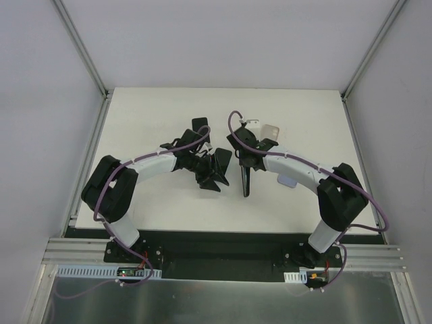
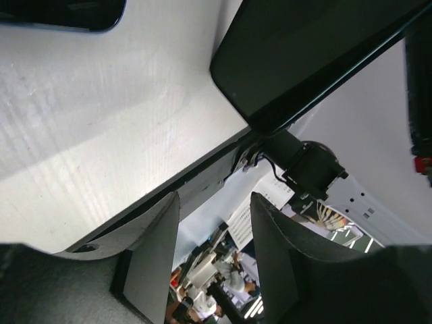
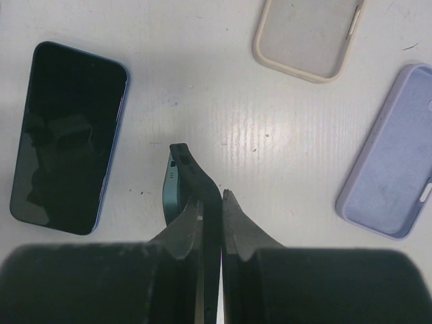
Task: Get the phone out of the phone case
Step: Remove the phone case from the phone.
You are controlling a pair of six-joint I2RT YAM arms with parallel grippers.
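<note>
**Teal case on edge in right hand; two phones flat on desk**

I am clamping my right hand on a dark teal case, one finger pressing each face. The case is standing edge-on to the desk. Whether a phone is sitting inside it, I cannot tell.

Phones, counted: two in plain sight. One dark phone with a blue rim is lying flat, screen up, apart from the held case.

Cases, counted: three. One is the teal case in my grip. The beige case and the lavender case are lying hollow side up, apart from each other.

My left hand is hovering near the held case with its fingers spread, gripping nothing.
</note>
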